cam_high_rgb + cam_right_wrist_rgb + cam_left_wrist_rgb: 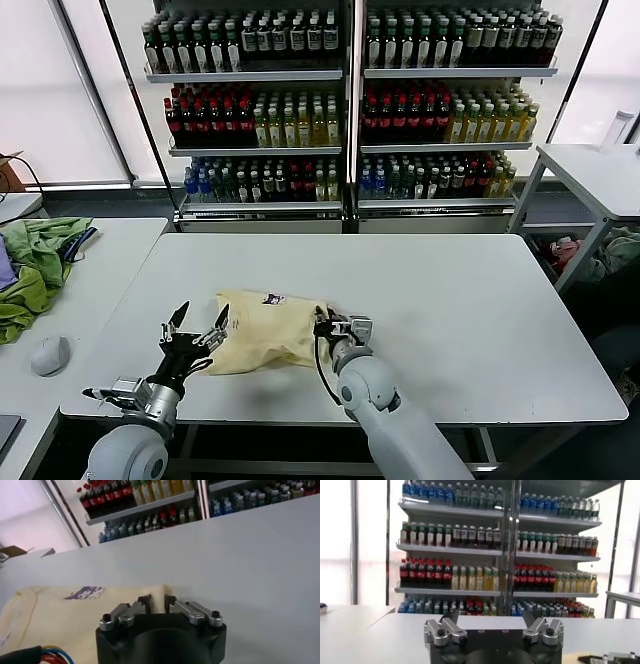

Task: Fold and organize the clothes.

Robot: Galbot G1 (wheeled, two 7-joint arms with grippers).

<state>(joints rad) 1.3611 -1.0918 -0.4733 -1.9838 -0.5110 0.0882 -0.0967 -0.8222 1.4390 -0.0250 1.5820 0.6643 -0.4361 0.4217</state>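
The clothes, a pale yellow T-shirt [262, 335] with a small dark print near the neck, lie folded on the white table [450, 300] close to its front edge. My right gripper [330, 325] is at the shirt's right edge, low on the table. In the right wrist view its fingertips [145, 601] are closing on a raised fold of the yellow fabric [75, 615]. My left gripper [200, 322] is held open well above the table near the shirt's left edge, its fingers [442, 630] spread wide with nothing between them.
A heap of green and purple garments [35, 265] and a grey mouse [50, 355] lie on the neighbouring table at the left. Shelves of bottles [345, 100] stand behind. Another table [600, 175] is at the far right.
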